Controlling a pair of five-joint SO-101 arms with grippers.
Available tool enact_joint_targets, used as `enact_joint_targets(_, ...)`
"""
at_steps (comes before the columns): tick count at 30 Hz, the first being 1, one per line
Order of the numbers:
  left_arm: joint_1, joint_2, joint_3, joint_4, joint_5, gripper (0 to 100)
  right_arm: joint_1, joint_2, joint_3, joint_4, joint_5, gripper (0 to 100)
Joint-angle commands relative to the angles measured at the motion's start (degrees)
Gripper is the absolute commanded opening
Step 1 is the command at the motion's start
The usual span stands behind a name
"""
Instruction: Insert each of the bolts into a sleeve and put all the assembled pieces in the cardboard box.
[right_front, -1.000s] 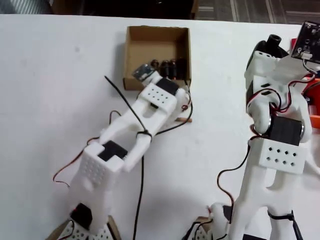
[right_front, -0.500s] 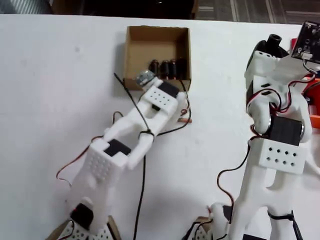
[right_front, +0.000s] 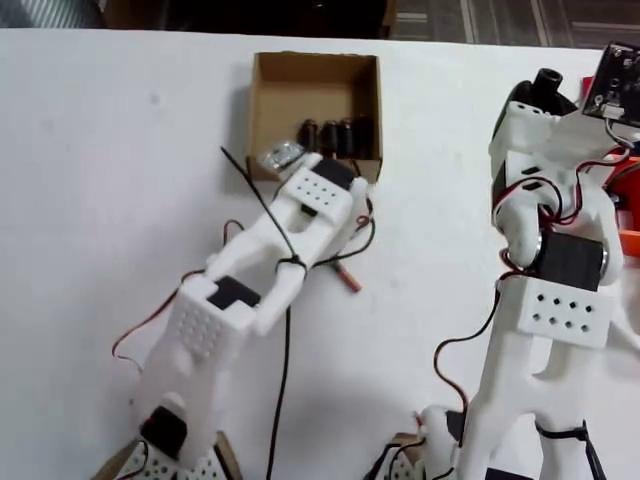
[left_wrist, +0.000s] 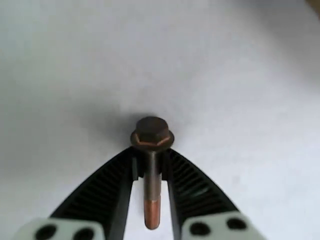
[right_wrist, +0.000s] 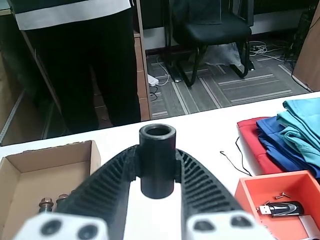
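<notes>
Several assembled pieces (right_front: 335, 133) already lie in a row against the near wall of the cardboard box (right_front: 262, 100), so most of the work looks finished, though their exact number is hard to count. One pair is in hand and not yet joined. The left arm's jaws are closed on the shank of a bolt (left_wrist: 151, 170), its hex head sticking out past the tips and its coppery end toward the wrist, held over bare white counter (right_front: 120, 150) near the box's front wall. The right arm's jaws are clamped on a dark sleeve (right_wrist: 157, 160), upright with its open bore facing up, raised well apart from the bolt at the right side of the counter. What remains, by my judgement, is bringing the two together, sliding the shank into the bore, and setting that piece in the box. An orange tray (right_wrist: 245, 195) sits beyond the sleeve, near folded cloths (right_wrist: 295, 125).
</notes>
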Motion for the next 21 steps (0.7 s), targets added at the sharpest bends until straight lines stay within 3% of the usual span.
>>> enact_joint_targets(1,-0.88,-1.23,-1.63,4.48,-0.09,3,0.57,-0.22,-3.43,-1.54,-0.18,2.2)
enact_joint_targets(4,-0.79,-1.14,-4.44,8.7,-1.67,3,0.57,-0.22,-3.43,-1.54,-0.18,2.2)
enact_joint_targets(9,-0.97,-0.79,-15.52,18.55,-16.62,3,0.57,-0.22,-3.43,-1.54,-0.18,2.2)
enact_joint_targets(14,-7.12,-1.14,-19.38,21.36,-36.84,3,0.57,-0.22,-3.43,-1.54,-0.18,2.2)
enact_joint_targets(18,-16.35,-1.14,-19.21,21.63,-53.45,3,0.57,-0.22,-3.43,-1.54,-0.18,2.2)
enact_joint_targets(21,-24.7,-1.14,-19.21,21.54,-70.15,3,0.48,-0.22,-3.34,-1.54,-0.18,2.2)
